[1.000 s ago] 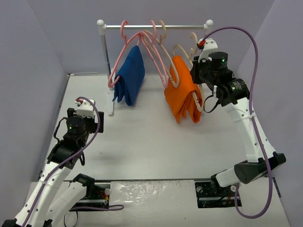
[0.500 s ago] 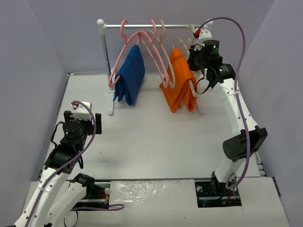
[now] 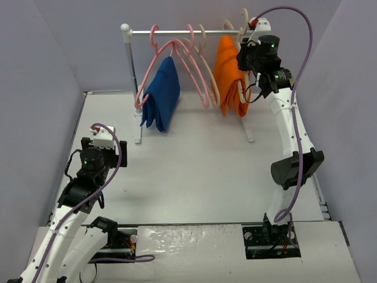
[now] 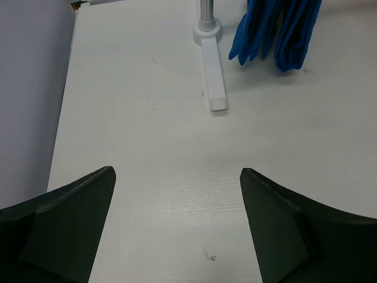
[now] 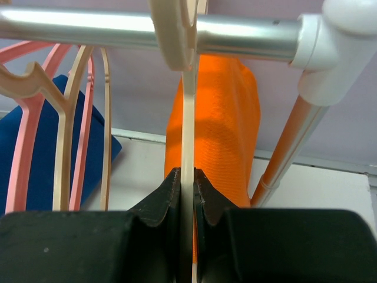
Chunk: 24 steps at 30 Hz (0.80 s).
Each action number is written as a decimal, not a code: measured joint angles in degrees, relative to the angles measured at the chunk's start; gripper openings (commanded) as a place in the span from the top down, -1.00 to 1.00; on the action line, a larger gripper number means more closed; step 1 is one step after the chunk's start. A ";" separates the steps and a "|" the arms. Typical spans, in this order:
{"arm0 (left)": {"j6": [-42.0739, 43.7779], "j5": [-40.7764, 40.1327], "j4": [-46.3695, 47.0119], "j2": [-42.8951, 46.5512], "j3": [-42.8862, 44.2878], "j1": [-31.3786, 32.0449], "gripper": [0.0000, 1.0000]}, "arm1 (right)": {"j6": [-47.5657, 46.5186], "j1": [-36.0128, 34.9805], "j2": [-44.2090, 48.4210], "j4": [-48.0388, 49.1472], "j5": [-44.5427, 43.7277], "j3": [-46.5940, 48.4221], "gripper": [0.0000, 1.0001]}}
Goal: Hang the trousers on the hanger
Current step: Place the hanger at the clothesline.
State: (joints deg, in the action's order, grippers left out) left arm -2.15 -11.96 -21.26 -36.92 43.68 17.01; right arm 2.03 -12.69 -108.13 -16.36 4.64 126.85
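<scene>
Now your right fingers (image 5: 168,194) are pinched narrow on the thin edge of the cream-beige plastic clothes hanger (image 5: 187,118). It stands upright, hook uppermost, crossing the silver metal rail (image 5: 88,23) directly above the fingertips. Just beyond those fingers the long bright orange cloth trousers (image 5: 221,118) hang folded over it, long axis vertical, ends pointing down toward the white table (image 3: 194,171). The cloth looks plain and smooth. Further along the rail from those fingers hang pink plastic hangers (image 3: 188,59) and a dark blue folded garment (image 3: 162,94). Your left fingers (image 4: 65,224) stand wide, high over the table, gripping nothing.
</scene>
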 measured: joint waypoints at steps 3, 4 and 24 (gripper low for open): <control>0.00 0.16 0.00 -0.16 0.00 -0.27 -0.69 | 0.63 0.00 -1.24 0.05 1.14 0.02 1.00; 0.00 0.19 0.00 -0.18 0.00 -0.28 -0.69 | 0.78 0.00 -1.65 -0.15 1.51 0.02 1.00; 0.02 1.45 -0.02 -0.60 0.00 -0.65 -0.69 | 1.73 -0.02 -4.40 0.33 3.91 -2.86 0.30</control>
State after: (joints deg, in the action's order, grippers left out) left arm -2.13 -10.51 -21.28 -37.52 43.68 16.36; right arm 3.76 -12.71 -112.53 -16.03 8.55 123.99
